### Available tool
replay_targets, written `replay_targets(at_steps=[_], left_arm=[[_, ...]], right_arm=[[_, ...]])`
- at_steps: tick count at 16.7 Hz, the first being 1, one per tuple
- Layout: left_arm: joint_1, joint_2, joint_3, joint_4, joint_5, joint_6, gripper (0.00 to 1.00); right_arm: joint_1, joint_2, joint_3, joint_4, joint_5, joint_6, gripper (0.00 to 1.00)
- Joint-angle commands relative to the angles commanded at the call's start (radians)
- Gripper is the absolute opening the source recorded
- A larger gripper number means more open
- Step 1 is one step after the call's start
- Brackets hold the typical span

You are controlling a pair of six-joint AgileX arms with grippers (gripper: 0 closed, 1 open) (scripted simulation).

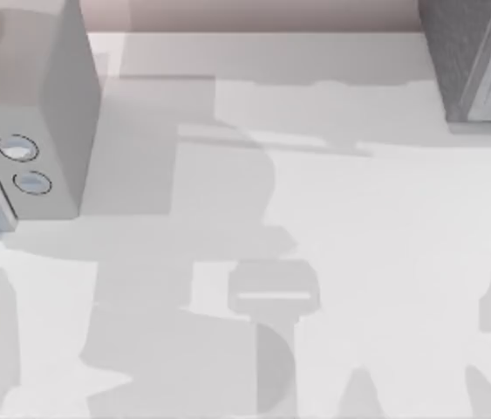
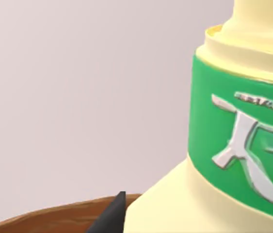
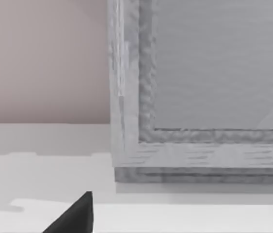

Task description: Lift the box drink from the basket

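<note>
Left wrist cam: bottle [image 2: 243, 145] w/ green label close up, above brown basket rim [image 2: 54, 218]. Grip state: can't tell, either arm. Grey box [image 1: 40, 131] table's left, textured grey block [image 1: 476, 61] back right.

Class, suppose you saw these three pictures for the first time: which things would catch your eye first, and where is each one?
The box drink stands out most: pale yellow with a bright green label, very close in the left wrist view, above a brown basket rim. From above, a grey box with two round rings sits at the table's far left. A textured grey block sits at its far right corner.
</note>
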Motion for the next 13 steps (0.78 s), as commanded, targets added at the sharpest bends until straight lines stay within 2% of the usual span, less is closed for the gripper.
replay_targets(at_steps=[6,13], left_arm=[[0.003,-0.027,0.114,-0.056,-0.027,-0.006,0.0],[-0.015,-0.024,0.426,-0.347,-0.054,-0.01,0.0]], right_arm=[[0.0,0.0,0.0,0.0,0.0,0.0,1.0],[0.0,0.0,0.0,0.0,0.0,0.0,1.0]])
